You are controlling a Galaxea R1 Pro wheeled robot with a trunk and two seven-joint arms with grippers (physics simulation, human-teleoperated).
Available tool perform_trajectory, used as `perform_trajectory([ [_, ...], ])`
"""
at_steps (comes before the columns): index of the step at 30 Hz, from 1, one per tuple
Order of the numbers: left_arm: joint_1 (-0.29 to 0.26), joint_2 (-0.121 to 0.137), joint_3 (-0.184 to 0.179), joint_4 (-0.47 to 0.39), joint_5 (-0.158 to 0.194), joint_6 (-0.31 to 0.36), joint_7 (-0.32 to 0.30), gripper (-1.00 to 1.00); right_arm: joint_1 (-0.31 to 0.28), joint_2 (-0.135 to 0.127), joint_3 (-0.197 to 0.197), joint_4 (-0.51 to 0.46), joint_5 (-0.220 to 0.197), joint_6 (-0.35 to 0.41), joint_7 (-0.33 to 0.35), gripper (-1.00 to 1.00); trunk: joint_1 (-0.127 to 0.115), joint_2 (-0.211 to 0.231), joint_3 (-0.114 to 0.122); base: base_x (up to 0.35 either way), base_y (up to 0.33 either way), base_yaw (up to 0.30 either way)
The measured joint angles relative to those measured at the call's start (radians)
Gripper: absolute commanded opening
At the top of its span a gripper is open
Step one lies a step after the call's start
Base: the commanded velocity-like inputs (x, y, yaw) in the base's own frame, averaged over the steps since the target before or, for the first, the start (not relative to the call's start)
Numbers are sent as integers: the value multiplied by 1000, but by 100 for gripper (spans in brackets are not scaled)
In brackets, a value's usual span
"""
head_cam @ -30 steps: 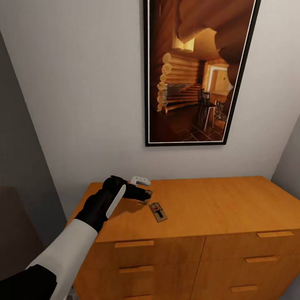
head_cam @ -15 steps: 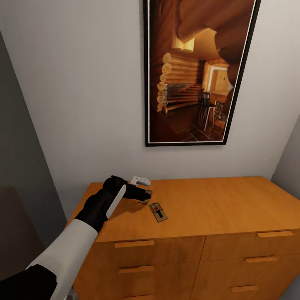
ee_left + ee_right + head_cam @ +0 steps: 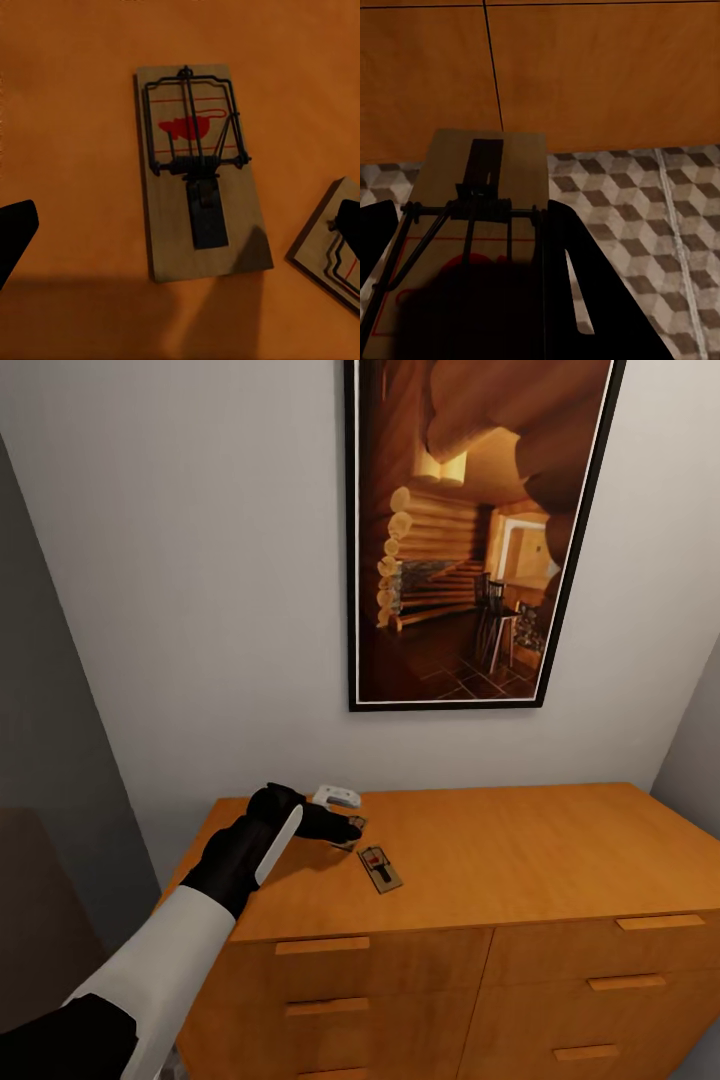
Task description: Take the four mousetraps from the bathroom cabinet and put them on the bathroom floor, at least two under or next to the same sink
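Grey wall with a framed cabin picture [image 3: 478, 530] rises behind the orange cabinet [image 3: 500, 860] in the head view, where the left pincer [image 3: 352, 826] reaches over the top at 1 mousetrap [image 3: 350, 830], a second mousetrap [image 3: 380, 868] lies free just beside it, and the small white piece is part of the left arm's wrist. From the left wrist, the pincer's fingers [image 3: 15, 232] stand apart on either side of a flat mousetrap [image 3: 199, 169], with another mousetrap's corner [image 3: 330, 247] under the far fingertip. From the right wrist, the right pincer [image 3: 472, 300] is clamped on a third mousetrap [image 3: 484, 187], held above the cube-patterned bathroom floor [image 3: 622, 202] in front of the cabinet's front [image 3: 585, 67].
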Motion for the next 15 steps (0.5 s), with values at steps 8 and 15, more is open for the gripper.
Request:
perform_trajectory([
  [8, 0, -3, 0, -1, -37, -1, -2, 100, 0, 0, 0, 0, 0, 0, 2, -100, 0, 0, 0, 0, 0, 0],
  [15, 0, -7, 1, -1, -84, -1, -3, 100, 0, 4, 0, 0, 1, 0, 2, -100, 0, 0, 0, 0, 0, 0],
])
